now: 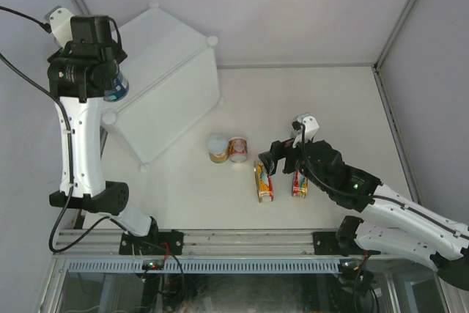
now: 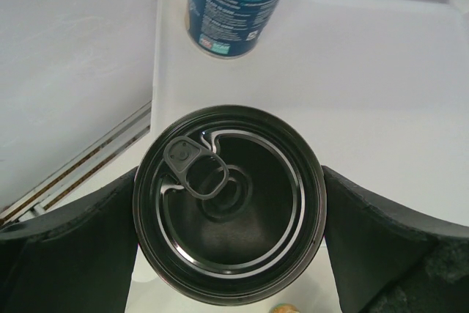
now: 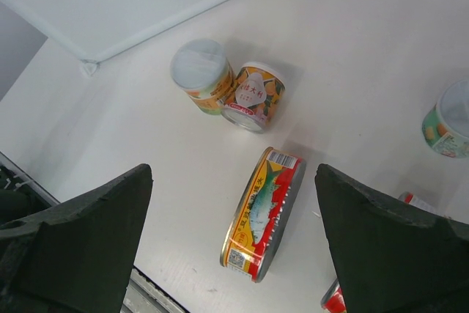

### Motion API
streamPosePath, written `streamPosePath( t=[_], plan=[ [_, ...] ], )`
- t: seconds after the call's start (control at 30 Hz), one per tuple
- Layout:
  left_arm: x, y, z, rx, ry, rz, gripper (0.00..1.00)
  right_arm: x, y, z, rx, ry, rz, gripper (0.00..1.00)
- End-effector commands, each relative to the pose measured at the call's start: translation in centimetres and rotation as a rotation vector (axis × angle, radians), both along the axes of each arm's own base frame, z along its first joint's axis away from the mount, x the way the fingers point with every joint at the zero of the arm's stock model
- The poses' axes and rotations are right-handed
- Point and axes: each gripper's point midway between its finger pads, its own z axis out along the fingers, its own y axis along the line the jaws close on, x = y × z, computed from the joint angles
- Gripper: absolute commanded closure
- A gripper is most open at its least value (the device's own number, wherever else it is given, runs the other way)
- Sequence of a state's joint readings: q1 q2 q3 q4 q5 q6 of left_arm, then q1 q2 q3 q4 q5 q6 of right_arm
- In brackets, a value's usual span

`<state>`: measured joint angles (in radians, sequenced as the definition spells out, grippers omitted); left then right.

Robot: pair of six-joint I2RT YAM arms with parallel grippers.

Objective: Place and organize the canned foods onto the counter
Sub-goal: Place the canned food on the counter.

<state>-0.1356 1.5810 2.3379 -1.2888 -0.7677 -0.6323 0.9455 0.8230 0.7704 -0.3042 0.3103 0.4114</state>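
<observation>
Top view: white translucent counter box (image 1: 172, 71) w/ round corner knobs sits at 10 o'clock on the white table (image 1: 330, 100). Cans counted across views: 2 tall blue, 3 small round, 2 flat oval red-yellow tins.

Left gripper (image 1: 108, 77) is over the box's 9 o'clock corner, pinching a tall blue can (image 1: 117, 89) by its sides. Only the left wrist view shows that can's pull-tab top, a finger tight on each flank, and the 2nd blue can (image 2: 234, 9) upright on the box top at 12 o'clock, beside a knob. Whether the held can rests on the box: can't tell.

Mid-table, a white-lidded small can (image 1: 218, 147) touches an orange-labelled small can (image 1: 237, 149). At their 4 o'clock, one oval tin (image 1: 263, 181) stands on edge. The 2nd oval tin (image 1: 299, 183) is near it, partly under the right gripper (image 1: 282, 165), which is spread wide, empty, above the first tin.

The right wrist view shows the 3rd small can (image 3: 448, 119), green-labelled, at 3 o'clock.
</observation>
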Motion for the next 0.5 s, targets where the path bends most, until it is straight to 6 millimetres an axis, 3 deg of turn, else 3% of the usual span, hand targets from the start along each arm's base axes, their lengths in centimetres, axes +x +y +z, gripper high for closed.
streamPosePath(
  t=[0.0,0.47],
  plan=[
    [-1.0,1.8,4.6,-0.029,-0.191,0.067,1.00,-0.1,-0.3,1.1,0.065,-0.020,-0.011,0.09],
    [1.5,3.2,4.1,-0.010,-0.171,0.088,1.00,-0.6,-1.3,0.4,0.063,-0.002,-0.031,0.09]
  ],
)
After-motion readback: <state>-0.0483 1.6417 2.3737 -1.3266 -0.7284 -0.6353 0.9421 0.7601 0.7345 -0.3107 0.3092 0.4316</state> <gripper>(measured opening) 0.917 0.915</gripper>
